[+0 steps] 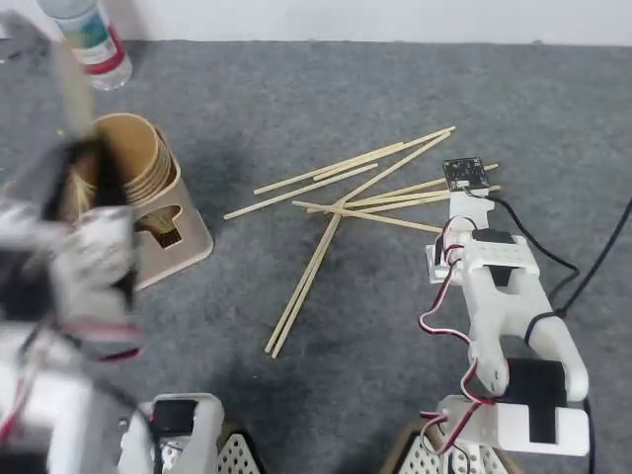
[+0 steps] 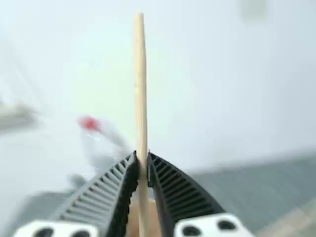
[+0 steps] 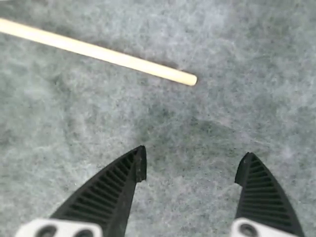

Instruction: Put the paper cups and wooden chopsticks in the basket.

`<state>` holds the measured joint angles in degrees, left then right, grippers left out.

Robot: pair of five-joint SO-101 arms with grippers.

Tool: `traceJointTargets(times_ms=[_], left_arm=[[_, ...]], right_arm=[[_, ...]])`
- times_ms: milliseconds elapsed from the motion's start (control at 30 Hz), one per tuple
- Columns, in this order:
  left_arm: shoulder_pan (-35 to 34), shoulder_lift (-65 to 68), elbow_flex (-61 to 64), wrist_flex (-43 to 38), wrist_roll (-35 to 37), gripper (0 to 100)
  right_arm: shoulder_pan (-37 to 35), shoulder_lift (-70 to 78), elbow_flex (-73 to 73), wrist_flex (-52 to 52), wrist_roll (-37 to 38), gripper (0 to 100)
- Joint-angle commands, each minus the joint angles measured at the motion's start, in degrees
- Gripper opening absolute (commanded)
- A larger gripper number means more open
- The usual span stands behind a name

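The left gripper [image 2: 142, 173] grips one pale wooden chopstick [image 2: 140, 89] upright beside the light wooden basket [image 1: 186, 235] at the table's left, where stacked brown paper cups [image 1: 128, 148] sit. The right gripper [image 3: 192, 168] hangs spread over bare grey felt [image 3: 207, 118], near a second chopstick [image 3: 98, 52]. The high view shows loose chopsticks [image 1: 336, 212] fanned mid-table, open felt nearer.

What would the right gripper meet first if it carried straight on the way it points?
The right gripper would probably hit the grey mat, just short of the wooden chopstick; depth unclear.
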<state>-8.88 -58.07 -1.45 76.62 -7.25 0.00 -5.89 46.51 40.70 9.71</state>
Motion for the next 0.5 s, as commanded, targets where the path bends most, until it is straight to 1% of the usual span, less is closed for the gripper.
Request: traceJointTargets(times_ms=[0,67,100,300,367,467], left_arm=[[-13.45,-4.13,1.98,-7.65,0.18,1],[-18.37,-6.59,8.31,-12.92,0.18,1],[-19.78,-8.09,12.53,-16.18,0.26,1],[-26.02,-17.67,38.55,-38.42,0.35,1],[-27.16,-19.60,44.44,-42.73,1.23,1],[-29.54,-20.40,49.10,-44.84,4.75,1]], right_arm=[[-0.57,-2.07,0.00,-0.57,-0.18,29.9],[-0.57,-2.07,0.00,-0.57,-0.18,29.9],[-0.57,-2.07,0.00,-0.57,-0.18,29.9],[-0.57,-2.07,0.00,-0.57,-0.18,29.9],[-0.57,-2.07,0.00,-0.57,-0.18,29.9],[-0.57,-2.07,0.00,-0.57,-0.18,29.9]])
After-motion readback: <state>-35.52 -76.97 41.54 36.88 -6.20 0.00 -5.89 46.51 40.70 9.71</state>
